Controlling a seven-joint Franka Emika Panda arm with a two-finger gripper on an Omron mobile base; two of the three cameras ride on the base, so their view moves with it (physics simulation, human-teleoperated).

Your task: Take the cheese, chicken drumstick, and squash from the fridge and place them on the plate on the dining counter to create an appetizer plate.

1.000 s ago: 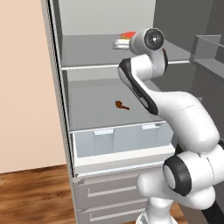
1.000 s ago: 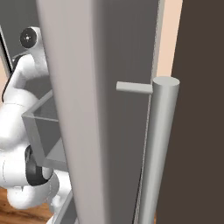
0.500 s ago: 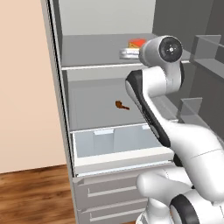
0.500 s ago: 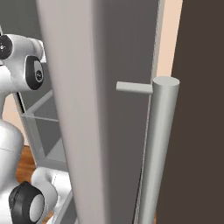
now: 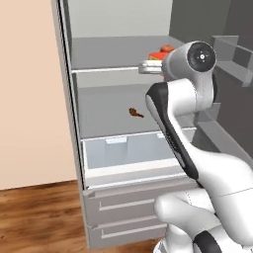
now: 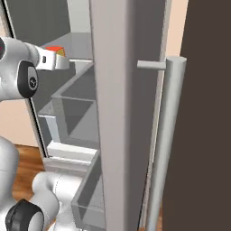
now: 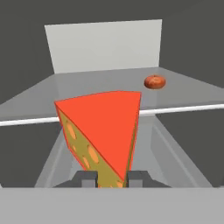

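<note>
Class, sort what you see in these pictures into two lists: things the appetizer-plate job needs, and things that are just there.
Needed for the job:
- yellow wedge of cheese with an orange rind, in the gripper
- small round red-orange squash
- tiny dark brown chicken drumstick
- tall grey fridge

Just there:
- translucent pale-blue crisper bin
- grey drawers
- wooden floor

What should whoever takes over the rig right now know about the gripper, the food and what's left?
Gripper: shut on the cheese, held at the upper fridge shelf.
Squash: on that upper shelf, behind the cheese.
Drumstick: on the shelf below, above the crisper bin.
Done: cheese gripped.
Left: carry the cheese to the plate, then fetch the squash and the drumstick.
</note>
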